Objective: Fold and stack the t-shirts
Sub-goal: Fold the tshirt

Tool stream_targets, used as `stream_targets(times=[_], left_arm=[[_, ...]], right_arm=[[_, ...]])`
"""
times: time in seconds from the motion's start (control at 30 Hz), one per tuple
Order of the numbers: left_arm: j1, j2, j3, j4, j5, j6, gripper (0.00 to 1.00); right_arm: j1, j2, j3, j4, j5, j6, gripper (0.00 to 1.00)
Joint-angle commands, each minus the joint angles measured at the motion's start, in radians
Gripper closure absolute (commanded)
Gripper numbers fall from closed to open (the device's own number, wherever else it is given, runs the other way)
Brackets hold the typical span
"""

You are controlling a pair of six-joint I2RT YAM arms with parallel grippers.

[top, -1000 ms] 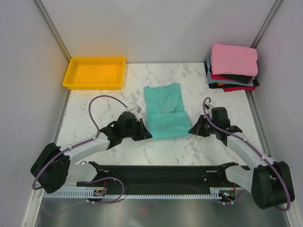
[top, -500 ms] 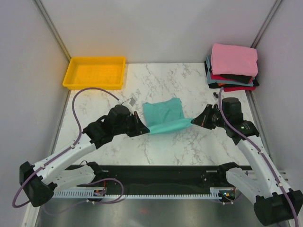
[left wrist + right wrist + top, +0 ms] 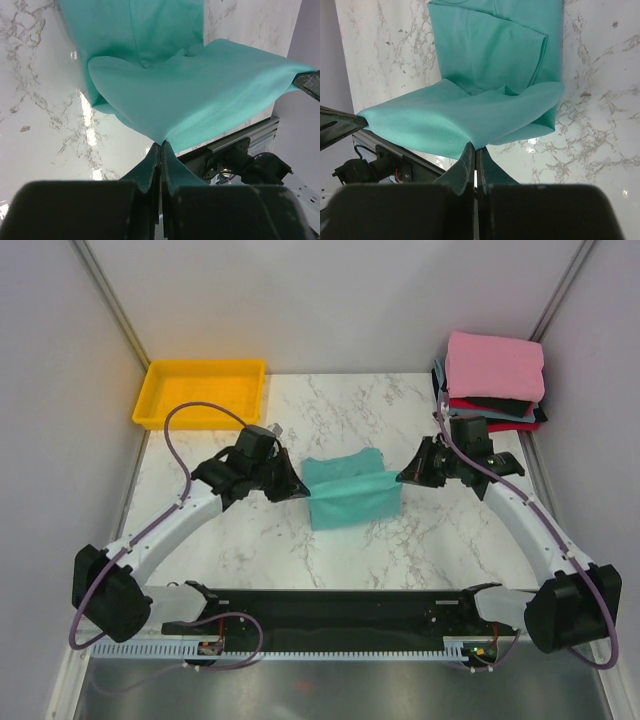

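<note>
Left gripper [image 3: 301,490], at about 4 o'clock from the yellow tray [image 3: 200,392], is pinched tight on one corner of the teal t-shirt [image 3: 350,502]. Its wrist view shows the jaws closed to a sliver, with cloth fanning out from between them [image 3: 161,150].

That shirt sits at the centre of the marble table [image 3: 250,550]. One edge is raised and stretched between the two arms, while the rest lies flat on the stone, already doubled lengthwise. At the shirt's 3 o'clock, the right gripper [image 3: 404,478] is likewise clamped on the opposite corner of the same raised edge, its jaws meeting on the fabric [image 3: 475,150].

The cloth [image 3: 490,65] looks thin, light and limp. It sags in a soft belly between the two pinch points and will not hold a crease or a shape by itself. It is not fragile, but it is likely to slide or bunch. The corners of the free edge seem the right places to hold it. Both arms would probably need to travel together, or the span will slacken and land wrinkled.

At 1 o'clock of the table waits the stack of folded t-shirts [image 3: 494,365], pink on top with dark, red and grey-blue layers beneath, well apart from the teal one.
</note>
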Motion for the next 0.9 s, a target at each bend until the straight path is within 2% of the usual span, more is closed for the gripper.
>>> stream_targets(times=[0.0,0.13,0.27,0.37,0.4,0.43,0.47,0.5,0.53,0.57,0.6,0.63,0.7,0.73,0.87], left_arm=[[0.051,0.044,0.058,-0.015,0.064,0.067,0.98],[0.117,0.116,0.099,-0.003,0.112,0.095,0.98],[0.193,0.251,0.175,0.016,0.176,0.146,0.97],[0.255,0.442,0.303,0.022,0.238,0.195,0.96],[0.281,0.566,0.345,0.022,0.259,0.204,0.95],[0.293,0.622,0.436,0.017,0.282,0.212,0.95],[0.304,0.683,0.481,0.011,0.29,0.212,0.95],[0.318,0.732,0.523,0.01,0.293,0.212,0.86],[0.321,0.841,0.626,0.002,0.279,0.221,0.8],[0.325,0.89,0.691,-0.033,0.269,0.23,0.74],[0.331,0.932,0.749,-0.085,0.252,0.23,0.63],[0.333,1.002,0.844,-0.114,0.239,0.227,0.59],[0.338,1.032,0.917,-0.179,0.218,0.224,0.49],[0.338,1.03,0.943,-0.185,0.192,0.224,0.48],[0.328,0.914,0.931,-0.187,0.063,0.287,0.46]], right_arm=[[-0.001,0.052,0.065,0.038,0.035,-0.036,1.0],[-0.001,0.199,0.143,0.066,0.038,-0.053,1.0],[-0.002,0.371,0.252,0.085,0.04,-0.071,1.0],[-0.009,0.538,0.375,0.112,0.053,-0.069,1.0],[-0.012,0.586,0.415,0.112,0.054,-0.063,1.0],[-0.016,0.635,0.455,0.119,0.049,-0.059,0.98],[-0.016,0.74,0.544,0.122,0.043,-0.059,0.94],[-0.018,0.791,0.589,0.119,0.034,-0.057,0.83],[-0.018,0.889,0.683,0.119,0.031,-0.053,0.69],[-0.019,0.937,0.736,0.113,0.024,-0.051,0.41],[-0.024,0.982,0.785,0.11,0.02,-0.048,0.34],[-0.029,1.047,0.872,0.107,0.002,-0.043,0.3],[-0.041,1.082,0.93,0.095,-0.02,-0.048,0.25],[-0.048,1.076,0.945,0.087,-0.005,-0.057,0.25],[-0.07,0.955,0.82,0.093,0.076,-0.114,0.23]])
